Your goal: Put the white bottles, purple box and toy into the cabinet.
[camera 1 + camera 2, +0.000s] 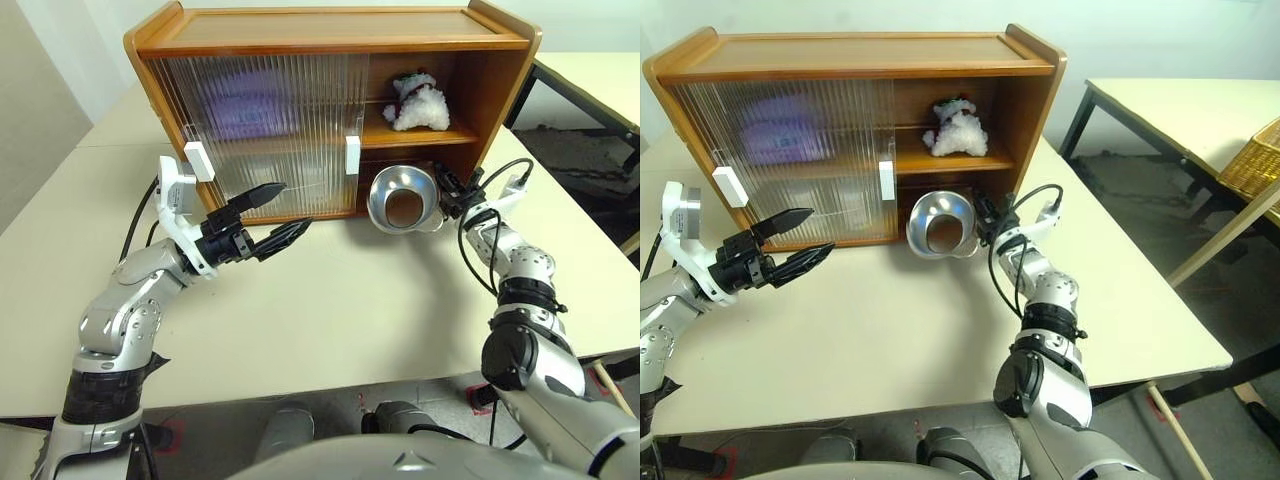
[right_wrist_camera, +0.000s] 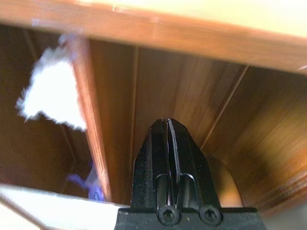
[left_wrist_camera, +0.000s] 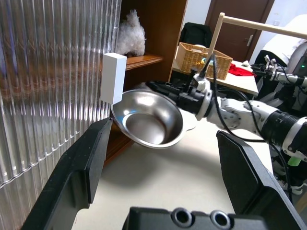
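Note:
The wooden cabinet (image 1: 330,30) stands at the back of the table, its ribbed sliding doors covering the left part. The fluffy white toy (image 1: 418,103) sits on the upper shelf in the open right part. Behind the ribbed door on that shelf, the purple box (image 1: 250,110) shows as a blur. The white bottles are hidden. My right gripper (image 1: 447,195) is shut on the rim of a shiny steel bowl (image 1: 400,195), held tilted in front of the lower shelf opening. My left gripper (image 1: 295,206) hangs open and empty before the closed doors.
White block handles (image 1: 198,160) (image 1: 352,153) stick out from the sliding doors. A second table (image 1: 1160,110) with a wicker basket (image 1: 1255,160) stands to the right, across a gap. Bare tabletop (image 1: 330,300) lies in front of the cabinet.

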Robot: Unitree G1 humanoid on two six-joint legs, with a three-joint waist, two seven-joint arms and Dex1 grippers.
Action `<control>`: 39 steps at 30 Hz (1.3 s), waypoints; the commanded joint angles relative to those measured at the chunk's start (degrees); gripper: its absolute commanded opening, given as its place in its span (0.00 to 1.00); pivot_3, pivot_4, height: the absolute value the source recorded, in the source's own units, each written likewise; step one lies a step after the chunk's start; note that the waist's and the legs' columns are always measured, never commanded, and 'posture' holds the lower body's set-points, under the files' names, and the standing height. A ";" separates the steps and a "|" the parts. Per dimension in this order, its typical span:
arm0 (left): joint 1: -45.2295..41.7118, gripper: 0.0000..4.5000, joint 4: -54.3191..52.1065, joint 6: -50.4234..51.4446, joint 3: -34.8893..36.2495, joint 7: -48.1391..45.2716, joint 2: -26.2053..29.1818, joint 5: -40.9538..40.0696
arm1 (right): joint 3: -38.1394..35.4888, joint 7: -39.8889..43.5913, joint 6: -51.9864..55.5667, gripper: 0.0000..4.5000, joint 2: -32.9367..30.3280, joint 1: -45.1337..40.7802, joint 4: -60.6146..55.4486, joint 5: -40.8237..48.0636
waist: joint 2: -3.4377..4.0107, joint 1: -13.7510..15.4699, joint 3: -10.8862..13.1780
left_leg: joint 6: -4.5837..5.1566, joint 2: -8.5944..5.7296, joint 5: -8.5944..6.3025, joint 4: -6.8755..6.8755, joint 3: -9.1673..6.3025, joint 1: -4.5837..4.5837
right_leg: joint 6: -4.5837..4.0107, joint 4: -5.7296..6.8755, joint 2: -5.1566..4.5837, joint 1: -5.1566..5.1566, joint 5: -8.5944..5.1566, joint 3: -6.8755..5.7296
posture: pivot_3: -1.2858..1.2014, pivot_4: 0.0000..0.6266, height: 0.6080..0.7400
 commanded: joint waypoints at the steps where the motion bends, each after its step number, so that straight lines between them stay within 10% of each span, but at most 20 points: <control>1: -0.29 1.00 -1.06 0.44 -0.16 0.30 0.57 0.48 | -1.54 -0.33 -4.73 0.01 0.73 -2.54 4.36 1.17 | 0.00 0.01 0.00 | 0.00 0.00 0.00 0.00 -0.01 0.00 | -0.01 0.00 0.00 -0.01 0.01 -0.01 | 0.54 0.02 1.00; 37: 1.47 1.00 -5.78 4.15 3.05 2.78 4.42 -2.22 | -6.92 5.13 -32.29 0.01 0.49 -13.09 30.11 -1.90 | 0.00 0.50 -0.02 | -0.01 0.10 0.02 -0.05 -0.51 0.01 | -0.91 0.01 0.00 0.02 0.43 -0.27 | 0.56 0.01 1.00; 39: 1.47 1.00 -5.51 3.95 2.99 2.61 4.35 -2.19 | -6.58 4.56 -32.66 0.12 0.37 -12.97 30.14 -2.53 | 0.00 0.48 -0.02 | -0.01 0.11 0.02 -0.04 -0.51 0.01 | -0.92 0.01 0.00 0.02 0.44 -0.28 | 0.56 0.01 1.00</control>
